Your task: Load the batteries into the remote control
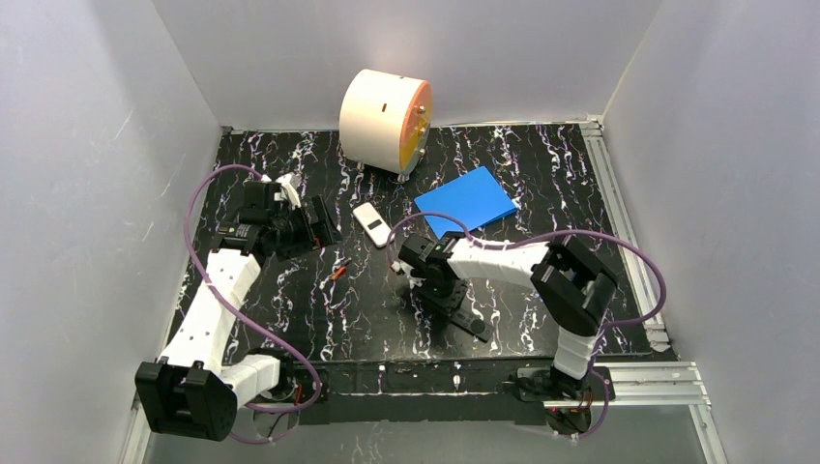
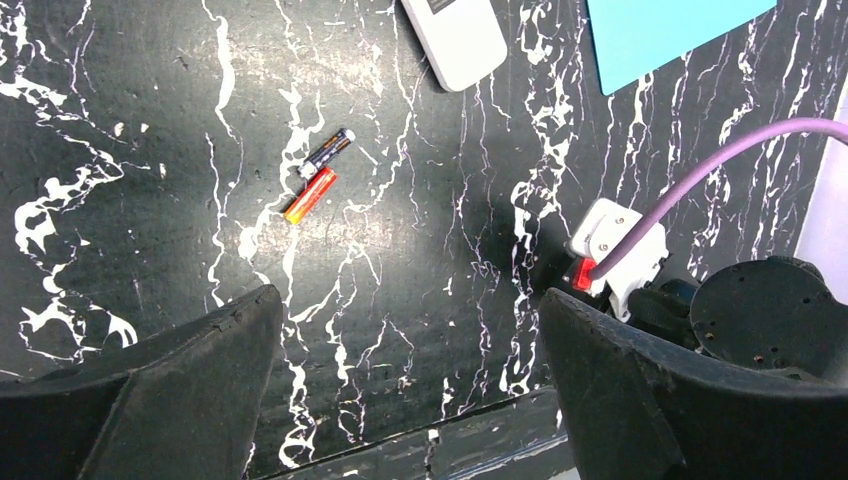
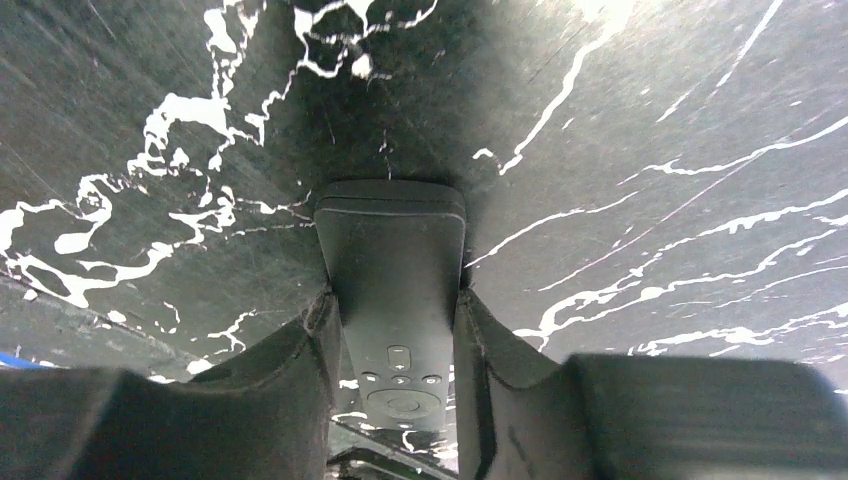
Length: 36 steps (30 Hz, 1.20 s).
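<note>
The right tool [image 3: 395, 305] is pinching a slim black remote control [image 3: 395, 250]. In its wrist view the two dark fingers [image 3: 300, 360] press against the remote's long edges. The button end is nearest the camera, and the lowest buttons sink into shadow at the bottom edge. Whether the remote rests on the black, white-veined bench [image 1: 541, 290] or hangs just off it cannot be told. From above, this tool is hidden under its own wrist just right of centre, and the remote shows only as a dark bar slanting to the lower right. The left tool [image 2: 408, 305] is spread wide with nothing between its fingers, which are cut off at the bottom corners of its wrist view. The batteries [image 1: 336, 272] lie loose on the bench left of centre in the overhead view, no more than a reddish fleck there. The left wrist view shows them left of centre in the upper half: the orange-red battery [image 2: 310, 195] and the dark battery [image 2: 330, 152], parallel on a slant, staggered, just beside each other; contact is too fine to judge. A white rectangular remote [image 2: 455, 40] is cropped by the top edge, as is a flat blue sheet [image 2: 670, 30] at upper right. A cream drum with an orange face [image 1: 385, 121] stands at the top of the overhead view.
</note>
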Tool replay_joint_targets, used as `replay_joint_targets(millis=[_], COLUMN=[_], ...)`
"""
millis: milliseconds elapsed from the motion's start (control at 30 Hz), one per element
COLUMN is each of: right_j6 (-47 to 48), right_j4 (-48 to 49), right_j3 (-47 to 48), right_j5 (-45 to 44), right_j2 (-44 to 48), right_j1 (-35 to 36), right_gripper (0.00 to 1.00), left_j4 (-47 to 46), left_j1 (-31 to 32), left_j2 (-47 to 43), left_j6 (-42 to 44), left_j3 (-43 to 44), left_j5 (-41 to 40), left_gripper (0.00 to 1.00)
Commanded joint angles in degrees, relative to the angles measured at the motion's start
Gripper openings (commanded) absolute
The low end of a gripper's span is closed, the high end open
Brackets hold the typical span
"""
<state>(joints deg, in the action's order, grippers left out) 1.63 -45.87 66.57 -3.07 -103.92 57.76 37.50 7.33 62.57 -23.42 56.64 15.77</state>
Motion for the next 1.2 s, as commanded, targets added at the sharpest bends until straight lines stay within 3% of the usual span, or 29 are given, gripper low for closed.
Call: replay_joint_targets(millis=[0,233,333,400,467,600,700,833,1167], right_j6=[-0.5,-8.9,-14.3,-20.6,-29.4,-55.9,-76.9,-96.2,-99.8], right_j4=[8.6,16.3,22.6,31.2,43.0,77.9,104.2,126.8,128.5], right_j3=[-1.1,3.6,4.2,2.9,-0.1,-8.3,-9.0,-6.2,3.4], right_j5=[-4.9,-1.4,7.3,18.1,28.0,42.7,46.4,44.4,45.3], right_j2=[3.7,13.3,16.5,18.7,20.4,20.2,16.3,12.0,10.2], right_j1=[0.0,-5.8,-11.4,-17.4,-23.0,-30.6,-31.9,-31.7,-26.0], right_gripper=[0.16,0.15,0.16,0.16,0.17,0.19,0.19,0.20,0.22], left_j4=[-0.2,-5.4,-10.3,-14.8,-19.0,-29.7,-41.0,-41.0,-41.6], left_j1=[-0.1,-0.1,-0.1,-0.1,-0.1,-0.1,0.0,2.4,8.3], left_j2=[-0.1,-1.6,-2.2,-2.8,-3.7,-6.2,-7.9,-7.9,-2.7], left_j6=[-0.8,-5.6,-9.0,-11.6,-14.1,-20.0,-28.6,-29.8,-32.9], left_j3=[1.8,-2.0,-3.6,-4.3,-4.9,-5.5,-5.7,-2.2,6.3], left_j5=[3.3,12.5,18.5,22.1,25.2,31.9,36.1,35.5,33.3], left_gripper=[0.98,0.98,0.98,0.98,0.98,0.99,0.99,0.98,0.98])
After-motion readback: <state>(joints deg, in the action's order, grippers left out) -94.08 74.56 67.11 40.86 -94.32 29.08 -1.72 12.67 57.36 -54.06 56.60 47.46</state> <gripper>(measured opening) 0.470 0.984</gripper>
